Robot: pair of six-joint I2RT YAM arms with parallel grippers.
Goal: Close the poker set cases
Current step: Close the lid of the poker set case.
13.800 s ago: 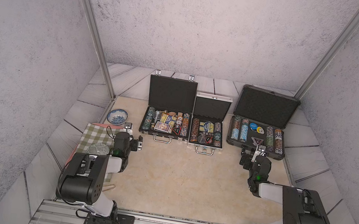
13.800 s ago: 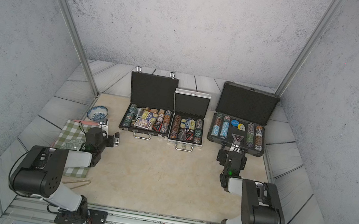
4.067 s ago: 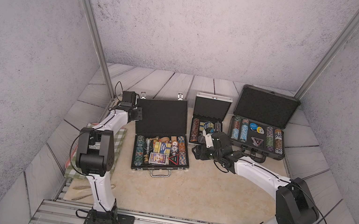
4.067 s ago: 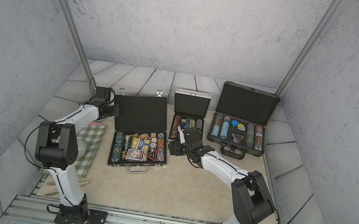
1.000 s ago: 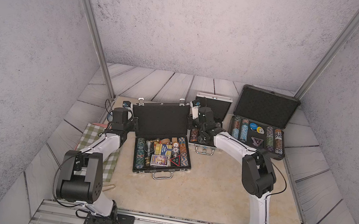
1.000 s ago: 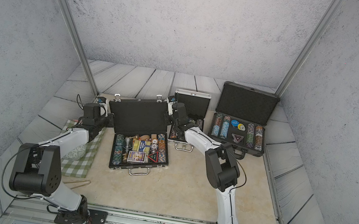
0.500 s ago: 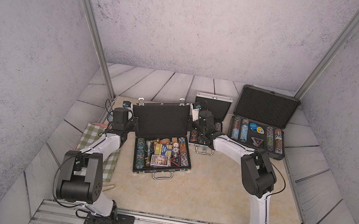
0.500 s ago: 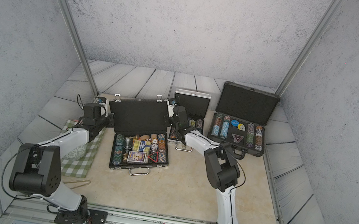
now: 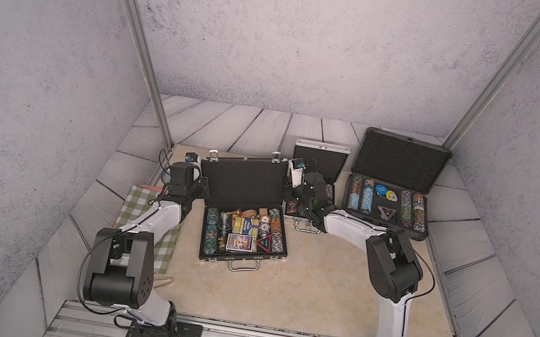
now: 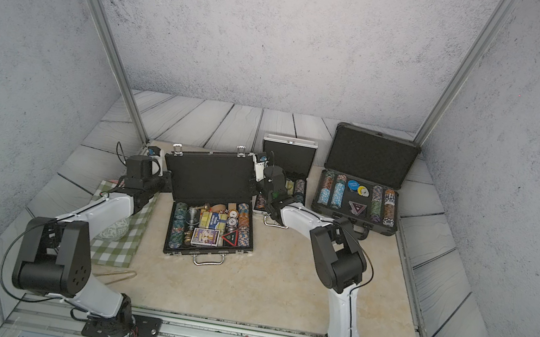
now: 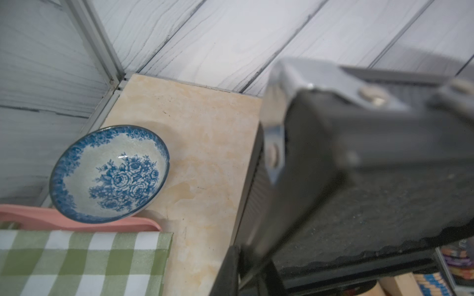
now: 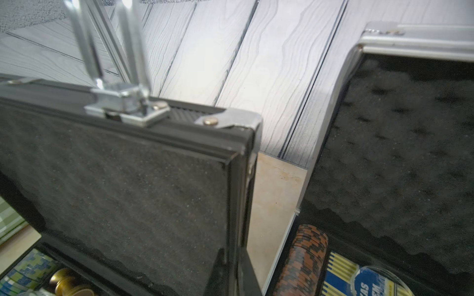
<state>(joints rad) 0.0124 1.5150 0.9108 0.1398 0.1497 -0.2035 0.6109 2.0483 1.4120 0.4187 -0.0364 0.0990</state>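
My right claw (image 9: pixel 288 195) is sitting pressed together at the right edge of the black case (image 9: pixel 244 181)'s raised lid. My left claw (image 9: pixel 202 184) is sitting at the lid's left edge; I cannot tell its spread. The silver case (image 9: pixel 321 159) and grey case (image 9: pixel 399 165) are standing open to the black case's right.

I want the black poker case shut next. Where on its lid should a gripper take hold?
Probably by the free top edge of the black case's lid, near its metal-capped corner, coming in from the right: it stands near upright, thin and flat, so jaws can straddle it.
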